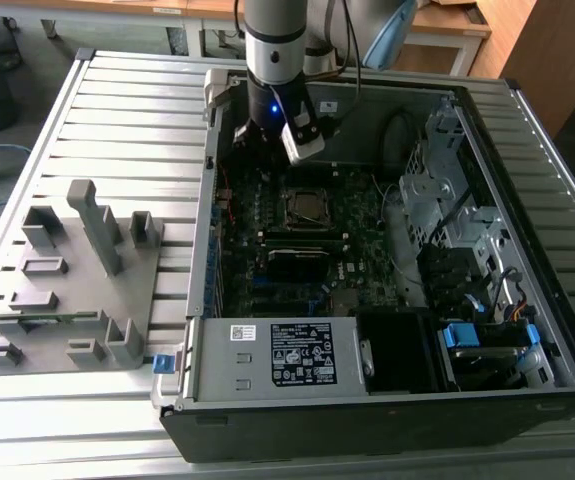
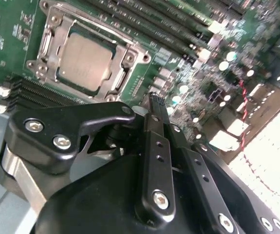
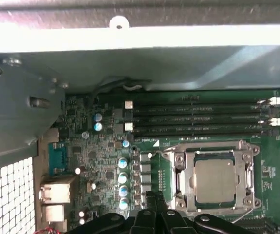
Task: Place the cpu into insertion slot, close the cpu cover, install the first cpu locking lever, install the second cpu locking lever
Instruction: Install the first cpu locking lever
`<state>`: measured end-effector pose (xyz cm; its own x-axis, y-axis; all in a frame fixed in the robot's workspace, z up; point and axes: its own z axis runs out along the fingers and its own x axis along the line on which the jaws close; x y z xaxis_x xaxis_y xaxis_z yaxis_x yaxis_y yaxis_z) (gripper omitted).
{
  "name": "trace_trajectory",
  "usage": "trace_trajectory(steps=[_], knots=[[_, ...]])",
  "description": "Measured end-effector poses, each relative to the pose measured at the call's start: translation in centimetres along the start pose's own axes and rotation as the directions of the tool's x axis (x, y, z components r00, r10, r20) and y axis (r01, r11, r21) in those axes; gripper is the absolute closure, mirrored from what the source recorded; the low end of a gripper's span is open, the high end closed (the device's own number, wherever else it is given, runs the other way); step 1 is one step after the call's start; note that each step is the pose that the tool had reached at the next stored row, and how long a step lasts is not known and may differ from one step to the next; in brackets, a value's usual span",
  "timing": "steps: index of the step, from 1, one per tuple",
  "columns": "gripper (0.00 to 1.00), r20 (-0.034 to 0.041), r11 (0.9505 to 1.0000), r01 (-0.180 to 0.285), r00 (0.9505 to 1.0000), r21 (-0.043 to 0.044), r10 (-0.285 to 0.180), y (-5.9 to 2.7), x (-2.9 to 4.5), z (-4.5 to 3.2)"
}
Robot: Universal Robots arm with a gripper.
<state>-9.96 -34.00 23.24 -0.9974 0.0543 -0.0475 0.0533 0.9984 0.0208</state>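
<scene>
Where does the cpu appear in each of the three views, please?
Exterior view: the cpu sits near the middle of the motherboard.
First wrist view: the cpu lies beside the long memory slots.
Second wrist view: the cpu lies just beyond the pincer.
Shared landmark: the silvery cpu cover framing it in all three views.

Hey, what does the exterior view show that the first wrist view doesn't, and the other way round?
Exterior view: the arm above the open computer case, the slatted table, the grey fixture tray on the exterior view's left, and the labelled power supply. First wrist view: the hand close up, long memory slots, silver-topped capacitors and rear port blocks. Both: the green motherboard, with the cpu seated in the insertion slot and the cpu cover framing it.
</scene>
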Motion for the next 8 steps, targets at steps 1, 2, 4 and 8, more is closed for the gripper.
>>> trace_trajectory(steps=[1, 2, 4, 8], knots=[[0.9, 0.0017, 1.0, 0.0, 1.0, -0.008, 0.0, 0.0, 0.01, 0.0], [0.9, 0.002, 0.9999, 0.0, 1.0, -0.0106, 0.001, 0.0, 0.01, 0.0], [0.9, 0.002, 0.9999, -0.001, 1.0, -0.0109, 0.001, 0.0, 0.01, 0.0], [0.9, 0.0018, 0.9999, -0.001, 1.0, -0.0112, 0.001, -0.01, 0.01, -0.06]])
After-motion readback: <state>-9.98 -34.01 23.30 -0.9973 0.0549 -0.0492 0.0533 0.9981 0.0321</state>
